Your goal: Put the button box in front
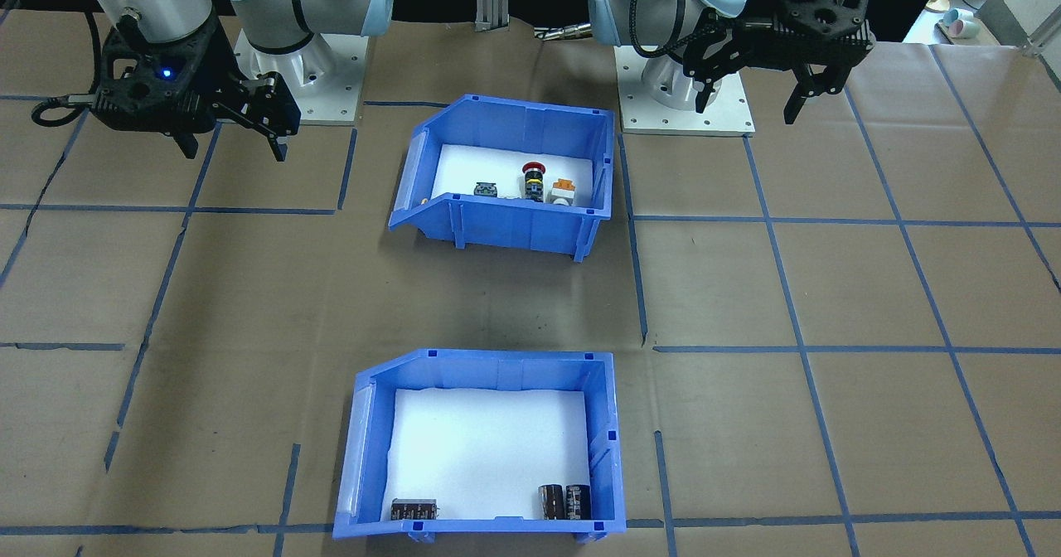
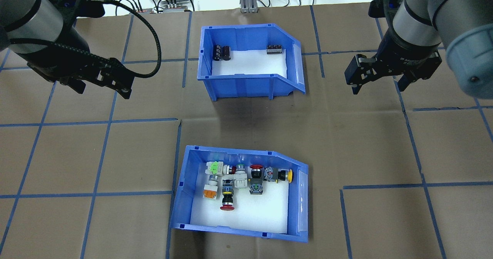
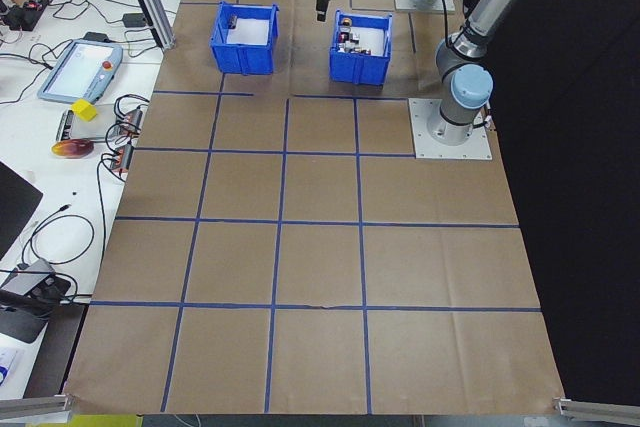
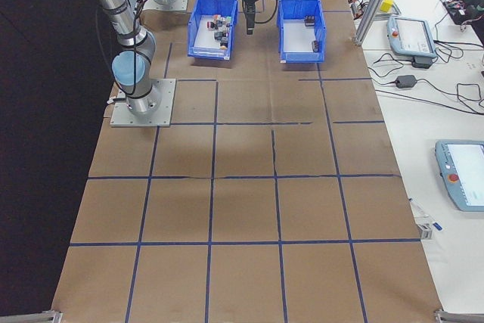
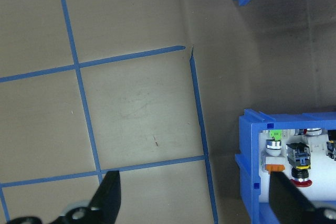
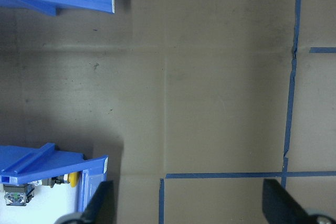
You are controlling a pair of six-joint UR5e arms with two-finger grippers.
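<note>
Brown paper crossed by blue tape lines covers the tabletop (image 2: 246, 124), and two blue bins stand on it in line, one behind the other, well apart.

The button box (image 2: 240, 191) sits at the robot's edge of the tabletop, about midway between the two arm bases. Its white liner carries a cluster of push-button switches (image 2: 238, 182): a red mushroom head, a yellow cap, a green one and an orange one among them. They lie crowded toward the bin's far wall. Its low, open front faces the robot's right.

The other blue bin (image 2: 250, 60) stands toward the operators' edge, with its open front also turned to the robot's right. Only two dark cylindrical parts (image 2: 221, 53) and a small dark rectangular one with metal pins lie in it, against its far wall.

The left pincer (image 2: 101, 86) hangs above the bare paper, to the left of the gap between the bins; it is spread wide and holds nothing. The right pincer (image 2: 379, 85) hangs to the right of that gap, also spread wide and empty. Neither touches a bin.

Beyond the tabletop's operator edge, a white bench (image 3: 60, 97) carries cables and a teach pendant (image 3: 78, 67).
</note>
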